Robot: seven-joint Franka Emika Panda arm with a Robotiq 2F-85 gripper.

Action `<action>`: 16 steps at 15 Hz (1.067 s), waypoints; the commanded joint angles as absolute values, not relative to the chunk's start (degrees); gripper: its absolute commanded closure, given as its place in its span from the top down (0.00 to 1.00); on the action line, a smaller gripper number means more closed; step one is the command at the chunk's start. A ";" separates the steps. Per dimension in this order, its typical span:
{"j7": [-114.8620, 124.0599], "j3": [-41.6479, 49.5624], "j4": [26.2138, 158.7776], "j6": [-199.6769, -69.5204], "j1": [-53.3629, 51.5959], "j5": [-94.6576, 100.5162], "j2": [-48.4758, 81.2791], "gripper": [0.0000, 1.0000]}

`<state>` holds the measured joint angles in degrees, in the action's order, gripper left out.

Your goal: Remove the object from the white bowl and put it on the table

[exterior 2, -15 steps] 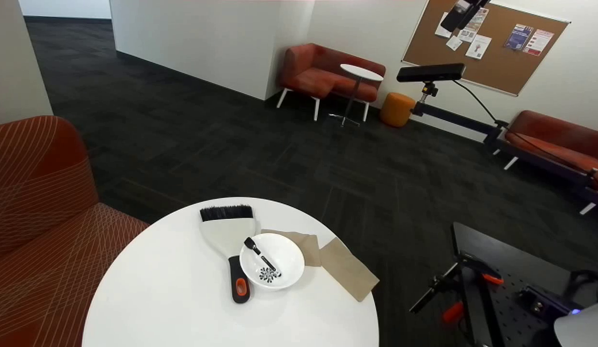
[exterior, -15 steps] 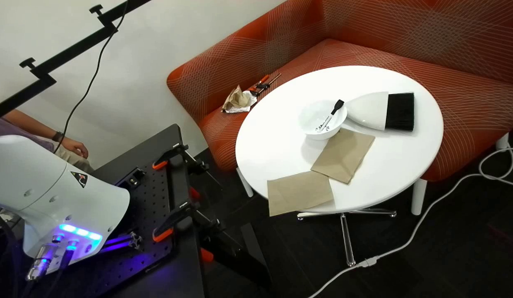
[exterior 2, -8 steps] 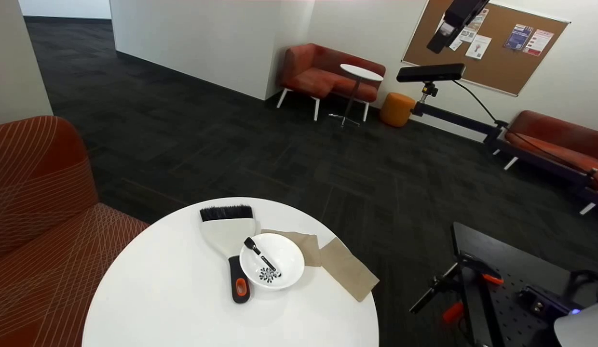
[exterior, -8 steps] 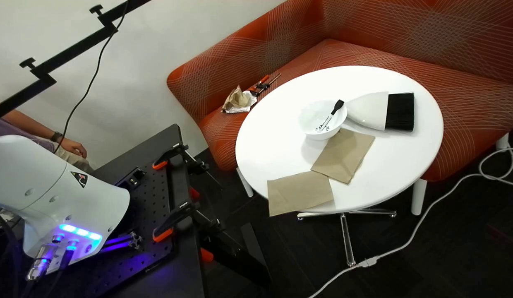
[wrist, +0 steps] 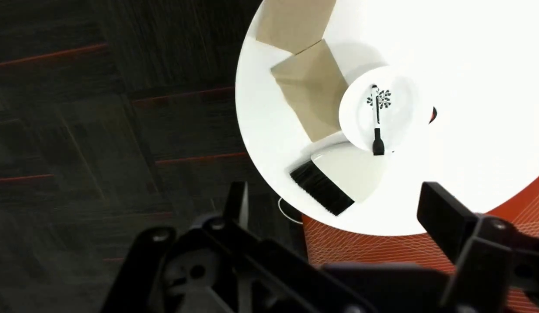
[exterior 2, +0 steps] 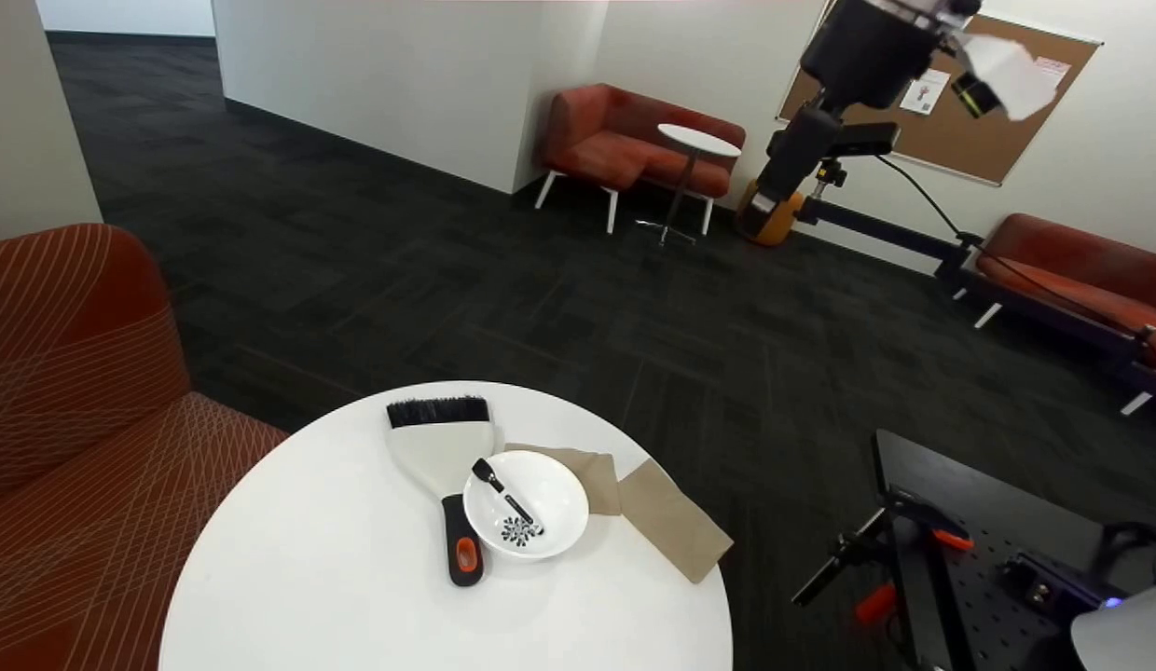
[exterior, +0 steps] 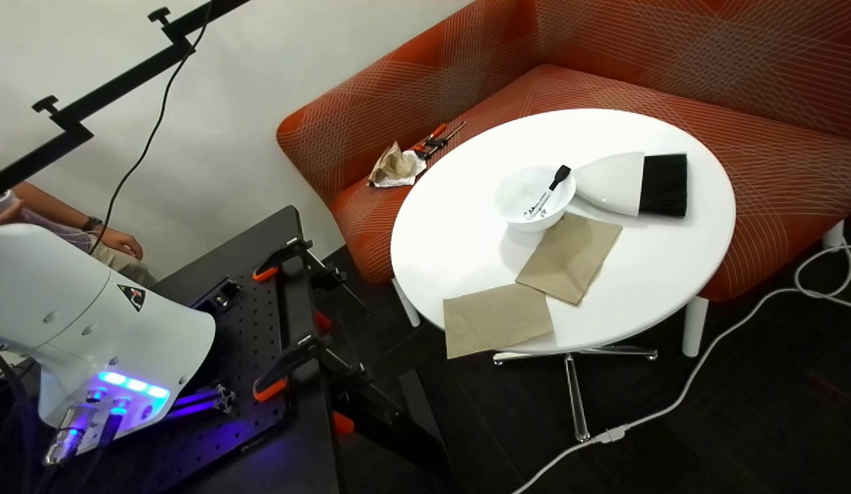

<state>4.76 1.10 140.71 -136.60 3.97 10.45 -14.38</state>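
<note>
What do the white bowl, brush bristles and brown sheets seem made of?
White bowl: smooth, even round rim; ceramic or hard plastic, can't tell which.
Brush bristles: likely synthetic fiber, matte black with ragged tips.
Brown sheets: probably paper, thin, matte, faintly creased.

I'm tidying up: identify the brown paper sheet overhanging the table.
The flat brown paper sheet farther from the white bowl overhangs the table; the nearer sheet lies within its rim.
</note>
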 commanded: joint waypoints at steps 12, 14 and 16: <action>7.18 -1.97 140.83 -144.36 0.07 9.95 -3.71 1.00; 7.18 -1.97 140.79 -144.35 0.05 9.95 -3.71 1.00; 7.18 -1.97 140.76 -144.35 0.05 9.95 -3.71 1.00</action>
